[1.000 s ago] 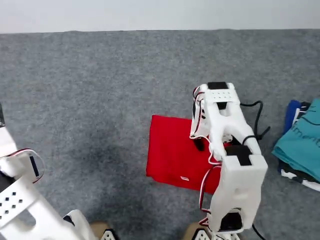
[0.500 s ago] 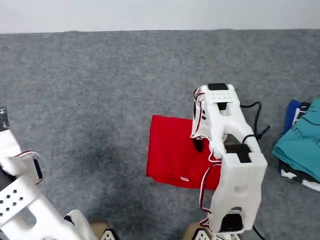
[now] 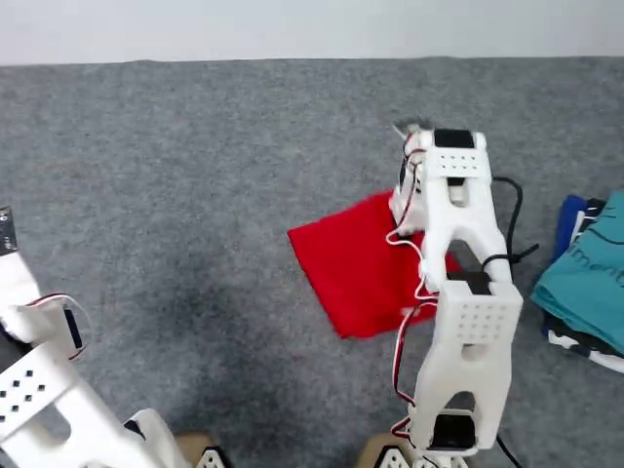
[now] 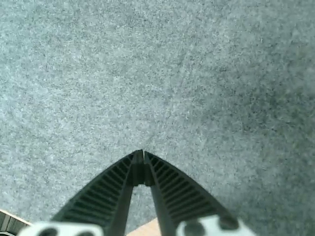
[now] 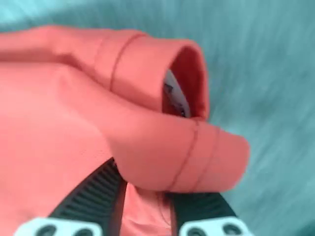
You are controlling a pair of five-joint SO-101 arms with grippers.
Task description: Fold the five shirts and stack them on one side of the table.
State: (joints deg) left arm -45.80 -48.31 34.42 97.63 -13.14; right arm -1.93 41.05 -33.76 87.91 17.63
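high: one red shirt on grey worktop under right arm; one shirt stack at right edge, teal on top | left wrist: left gripper fingers together over worktop | right wrist: right gripper clamped on red shirt's folded edge

The high camera sits fixed above the arms' side of the tabletop and looks steeply down across it to the far edge, taking in both arms and the red shirt. The left wrist camera looks along the left pincer at the grey tabletop from close above. The right wrist camera, nearer still, faces past the right pincer into that same shirt's fold.
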